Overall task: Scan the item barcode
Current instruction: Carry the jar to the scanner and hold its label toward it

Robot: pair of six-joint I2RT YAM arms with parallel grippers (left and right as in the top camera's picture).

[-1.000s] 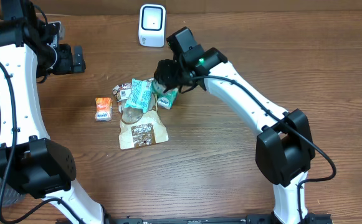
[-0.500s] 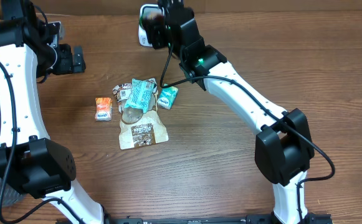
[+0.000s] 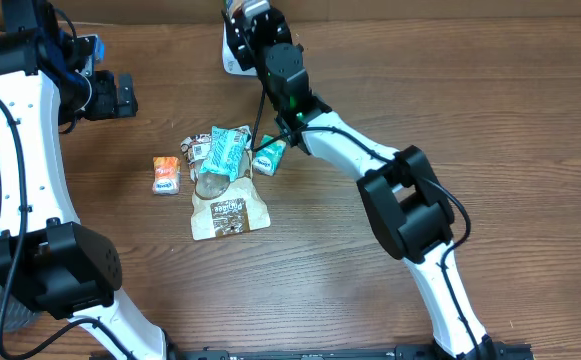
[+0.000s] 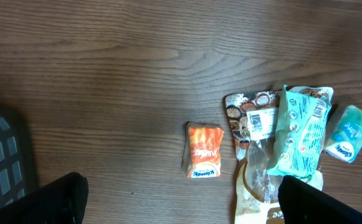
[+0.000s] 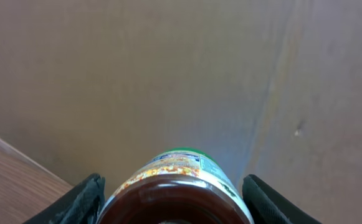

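While the right claw (image 5: 174, 200) grips a jar (image 5: 176, 175) (labelled), the left claw (image 3: 127, 96) gapes.

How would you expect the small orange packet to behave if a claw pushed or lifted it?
The orange packet looks soft and film-wrapped, so it probably squashes and feels light. Lying flat, it should slide rather than roll.

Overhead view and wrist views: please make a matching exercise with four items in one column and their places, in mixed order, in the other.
1. small orange packet
2. flat brown pouch
3. small teal tissue pack
4. round jar with colourful label

A. held in the right gripper
B. right end of the loose group
C. left end, apart from the others
D. nearest the bottom edge, overhead view

Pairs: 1-C, 2-D, 3-B, 4-A.
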